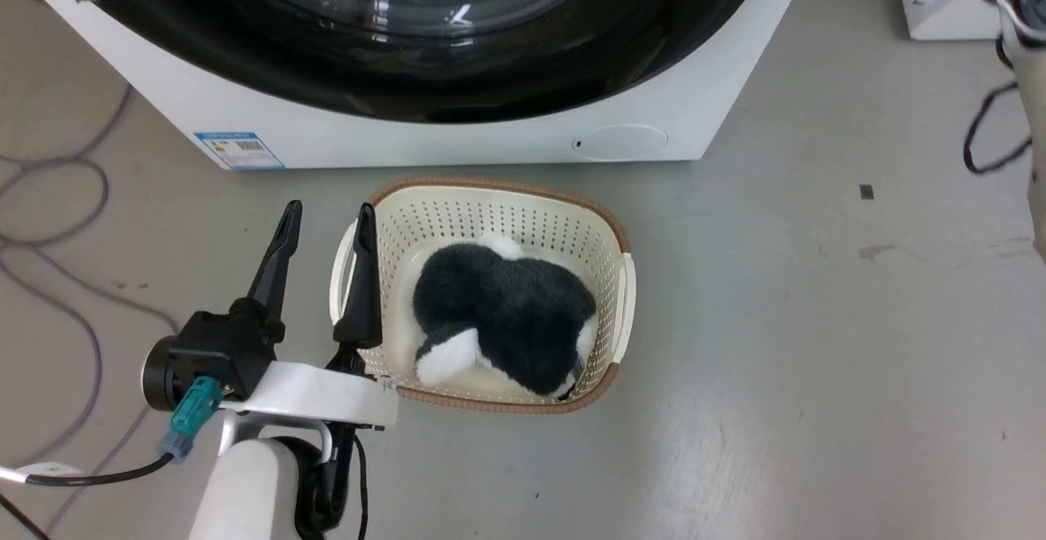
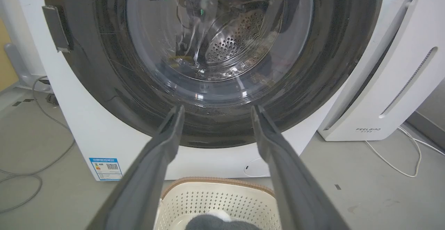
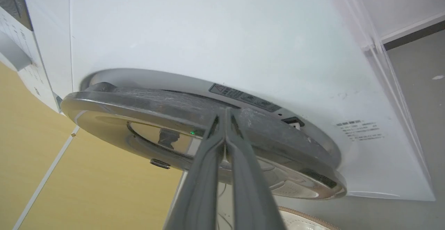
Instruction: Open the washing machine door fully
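The washing machine [image 1: 490, 136] stands at the far side of the floor, white and boxy. The washing machine door [image 2: 104, 77], round and glossy black with a clear glass window, covers most of its front. The steel drum shows through the glass.

A blue label [image 2: 105, 169] with a square code sits low on the left of the front; its print is too small to read. A round cap [image 1: 619, 141] sits low on the right.

The right end effector [image 3: 225, 113] has its fingers pressed together, with nothing visible between them. Its tips are at the door's grey rim, where the rim meets the white front. Whether the door is latched cannot be told. Beside the tips are a dark warning sticker [image 3: 243, 96] and a block of small print [image 3: 361, 131], neither readable.

The left end effector [image 1: 328, 211] is spread and holds nothing. It hangs near the basket [image 1: 609, 229], its right finger over the basket's left rim. The cream basket sits on the floor just in front of the washer and holds a black-and-white plush toy [image 1: 507, 311].

To the right stands a white appliance [image 2: 399, 84] marked "FEELBIRD".
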